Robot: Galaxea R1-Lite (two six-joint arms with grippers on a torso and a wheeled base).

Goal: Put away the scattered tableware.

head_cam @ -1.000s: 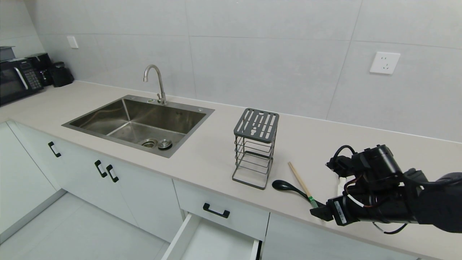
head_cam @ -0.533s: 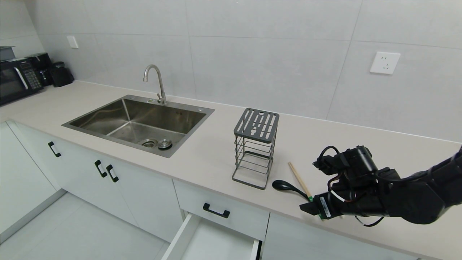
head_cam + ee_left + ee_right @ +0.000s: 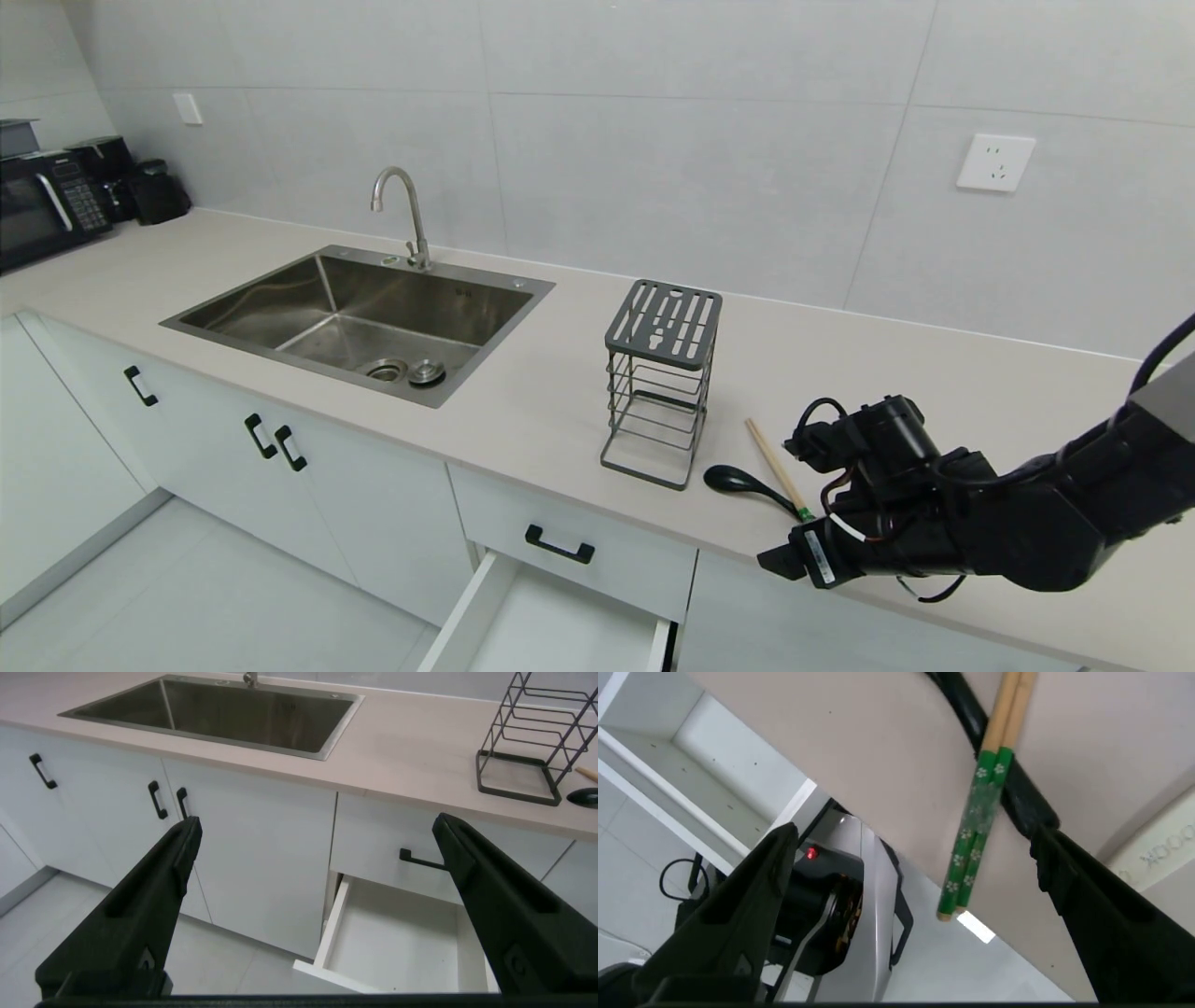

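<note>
Tableware lies scattered on the long beige stone countertop [image 3: 523, 392], which runs along a pale grey tiled wall and carries a rectangular stainless-steel sink [image 3: 485, 303] toward the robot's left. Below the counter's front edge a white drawer [image 3: 551, 635] stands pulled open among the white cabinet fronts. A dark grey wire rack with a slotted top plate [image 3: 661, 383] stands upright on the counter between the sink and the utensils. The black left gripper [image 3: 316, 826] hangs out in front of the cabinets, its two fingers spread wide with nothing between them. The black right gripper [image 3: 913, 840] sits low at the counter's front edge beside the utensils, its fingers likewise wide apart and empty, touching neither piece. A glossy black spoon [image 3: 738, 481] lies flat just beside the rack's foot. Its handle runs toward the right gripper, passing under a pair of pale wooden chopsticks with green patterned ends [image 3: 775, 467], whose green ends lie near the front edge.
</note>
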